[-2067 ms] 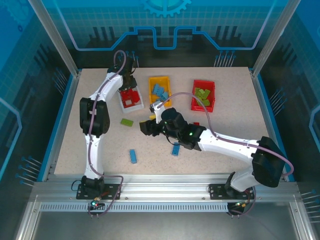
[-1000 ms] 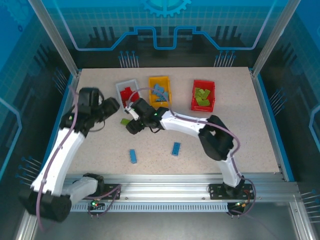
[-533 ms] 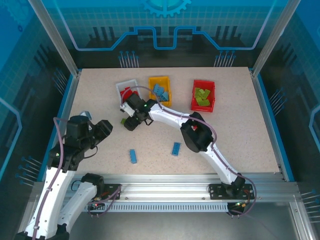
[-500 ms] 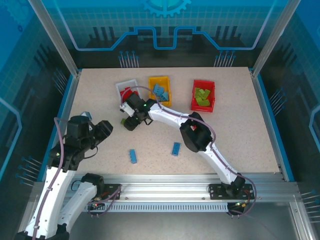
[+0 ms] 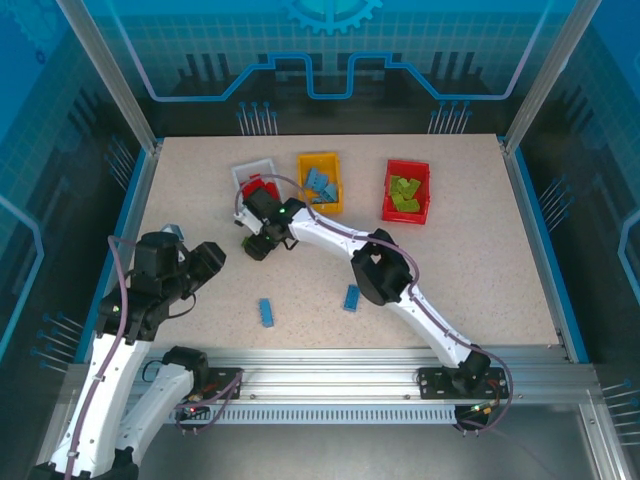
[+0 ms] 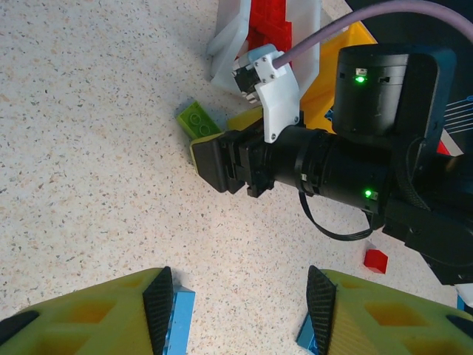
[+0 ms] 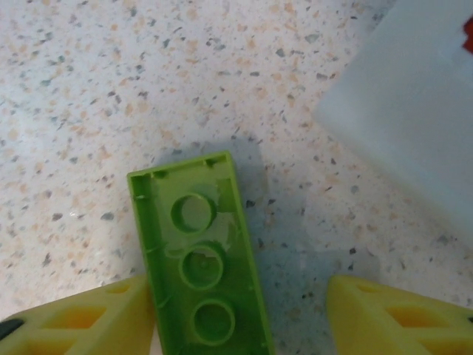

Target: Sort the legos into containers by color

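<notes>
A lime green lego lies upside down on the table just in front of the white container. My right gripper hangs open over the lego; the left finger touches it and the right finger stands apart. From above, the right gripper is below the white container, which holds red legos. The yellow container holds blue legos and the red container holds green ones. My left gripper is open over bare table at the left.
Two blue legos lie loose on the near table. A small red lego lies beside the right arm. The right arm's wrist stretches across in front of the left gripper.
The left arm swung away from the white container to the near left, then stopped. The right gripper slid further left over the green lego.
</notes>
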You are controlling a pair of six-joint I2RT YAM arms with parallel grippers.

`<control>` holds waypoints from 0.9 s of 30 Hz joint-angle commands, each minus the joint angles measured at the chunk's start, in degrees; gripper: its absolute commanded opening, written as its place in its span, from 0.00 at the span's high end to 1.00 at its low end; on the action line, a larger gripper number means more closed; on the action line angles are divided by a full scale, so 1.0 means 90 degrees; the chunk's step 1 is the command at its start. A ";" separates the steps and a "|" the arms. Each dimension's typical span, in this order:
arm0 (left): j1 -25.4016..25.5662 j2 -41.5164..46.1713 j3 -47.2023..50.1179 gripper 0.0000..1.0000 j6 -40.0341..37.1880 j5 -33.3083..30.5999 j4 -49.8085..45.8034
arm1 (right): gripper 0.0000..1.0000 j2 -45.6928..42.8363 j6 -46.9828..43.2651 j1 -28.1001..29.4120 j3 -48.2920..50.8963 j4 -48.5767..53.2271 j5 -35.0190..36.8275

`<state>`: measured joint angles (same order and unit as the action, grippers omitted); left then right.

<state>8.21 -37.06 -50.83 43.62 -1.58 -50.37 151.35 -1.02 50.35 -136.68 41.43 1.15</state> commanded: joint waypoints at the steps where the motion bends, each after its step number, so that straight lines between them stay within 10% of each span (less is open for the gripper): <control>1: 0.0026 0.0052 0.0013 0.46 0.0054 0.0174 -0.0136 | 0.45 0.0519 0.0040 0.0156 -0.0375 0.0487 0.0206; 11: 0.0035 0.0153 0.0076 0.45 0.0282 0.0532 -0.0087 | 0.71 -0.0283 -0.0089 0.0444 0.0593 -0.0050 0.0744; 22: 0.0109 -0.0356 0.0115 0.45 0.0443 0.1783 0.0974 | 0.73 -0.4055 0.0771 0.0154 0.4654 -0.1599 0.0925; 27: 0.1265 -0.1293 -0.0333 0.45 0.0428 0.1510 0.1821 | 0.73 -0.5932 0.1376 -0.0737 0.6371 -0.1716 0.1154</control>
<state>14.50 -45.25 -50.87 46.70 10.74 -40.84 104.84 6.55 48.73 -84.58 27.90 9.32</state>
